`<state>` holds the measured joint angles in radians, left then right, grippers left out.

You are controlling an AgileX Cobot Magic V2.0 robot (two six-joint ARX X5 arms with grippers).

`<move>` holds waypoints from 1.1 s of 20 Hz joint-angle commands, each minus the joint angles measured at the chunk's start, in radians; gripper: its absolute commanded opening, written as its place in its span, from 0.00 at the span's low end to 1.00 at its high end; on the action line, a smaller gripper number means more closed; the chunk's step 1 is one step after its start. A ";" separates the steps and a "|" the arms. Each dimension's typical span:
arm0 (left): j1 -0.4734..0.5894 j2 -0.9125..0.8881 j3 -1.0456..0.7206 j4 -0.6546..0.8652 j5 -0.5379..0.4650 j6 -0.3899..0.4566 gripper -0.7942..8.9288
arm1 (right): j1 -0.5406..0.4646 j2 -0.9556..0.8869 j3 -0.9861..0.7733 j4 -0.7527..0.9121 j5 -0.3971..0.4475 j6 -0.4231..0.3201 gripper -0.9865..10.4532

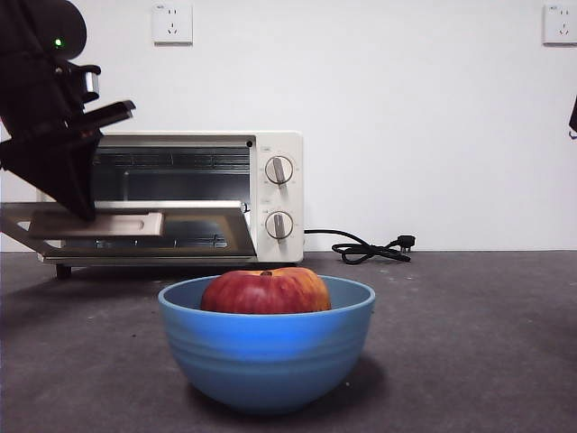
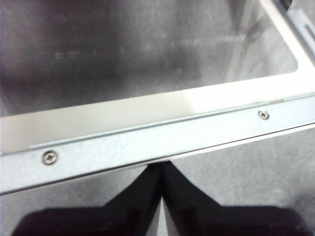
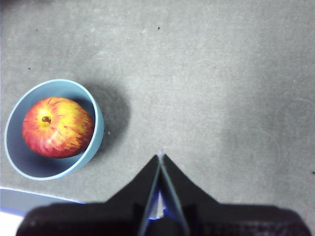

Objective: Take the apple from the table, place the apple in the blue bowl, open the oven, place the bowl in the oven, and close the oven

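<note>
The red apple (image 1: 266, 290) (image 3: 58, 127) lies inside the blue bowl (image 1: 266, 356) (image 3: 97, 129), which stands on the dark grey table (image 1: 469, 343) in front of the oven (image 1: 278, 194). The oven's glass door (image 1: 212, 230) hangs open, lowered only partway, with its beige handle (image 1: 113, 224) at the front. My left gripper (image 1: 86, 209) (image 2: 161, 167) is shut, its tips against the door's metal rim (image 2: 147, 142) by the handle (image 2: 123, 114). My right gripper (image 3: 160, 156) is shut and empty, hovering high over bare table to one side of the bowl.
A black cord with its plug (image 1: 370, 248) lies on the table right of the oven. Two wall outlets (image 1: 172, 23) (image 1: 560, 23) sit high on the white wall. A black arm tip (image 1: 572, 117) shows at the right edge.
</note>
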<state>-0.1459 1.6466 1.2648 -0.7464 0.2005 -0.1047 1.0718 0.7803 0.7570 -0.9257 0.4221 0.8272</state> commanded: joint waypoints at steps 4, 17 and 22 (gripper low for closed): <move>-0.008 0.019 -0.105 0.135 -0.016 0.003 0.08 | 0.000 0.000 -0.013 0.006 0.019 0.008 0.08; -0.014 -0.165 -0.159 0.060 0.073 0.036 0.08 | 0.000 0.005 -0.013 0.081 -0.132 -0.014 0.09; -0.032 -0.405 -0.159 -0.113 0.106 0.098 0.08 | -0.031 0.119 0.033 0.189 -0.251 -0.039 0.14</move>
<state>-0.1749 1.2495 1.1076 -0.8562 0.3027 -0.0353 1.0454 0.8894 0.7799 -0.7441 0.1734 0.8032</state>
